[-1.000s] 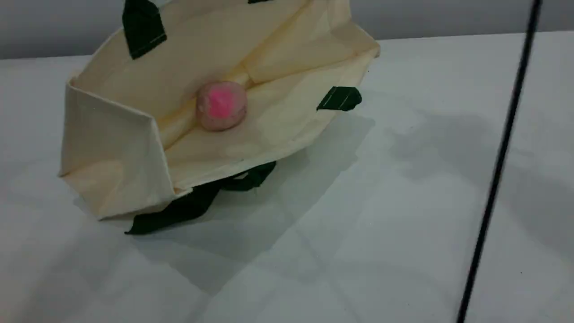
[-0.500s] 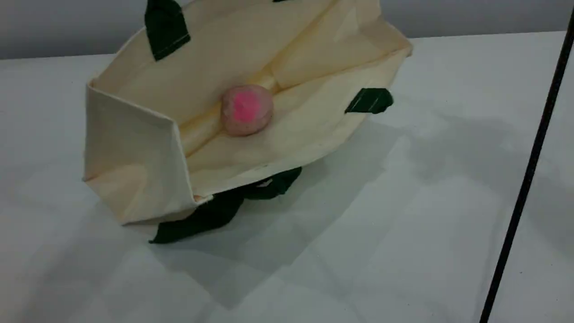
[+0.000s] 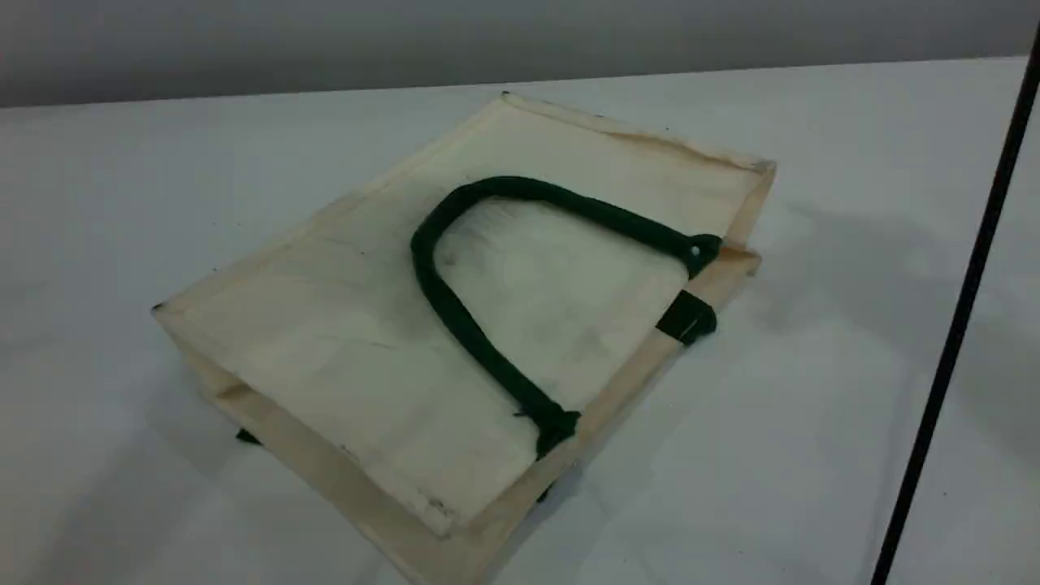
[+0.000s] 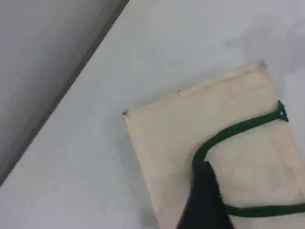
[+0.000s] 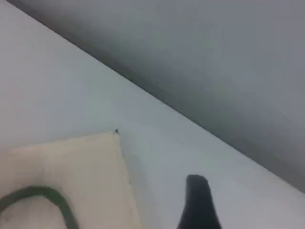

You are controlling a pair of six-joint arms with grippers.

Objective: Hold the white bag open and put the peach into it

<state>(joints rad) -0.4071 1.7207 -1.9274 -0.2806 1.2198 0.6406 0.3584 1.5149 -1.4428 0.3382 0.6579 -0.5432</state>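
Left gripper [image 4: 205, 193] hovering over white bag [image 4: 162, 143]'s rope handle [image 4: 228, 131], jaws unclear | right gripper [image 5: 198, 200] idling beside bag, jaws unclear too | peach likely sitting inside

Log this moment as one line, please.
bag: lying flat on table | handle: draped on top of bag | peach: not visible
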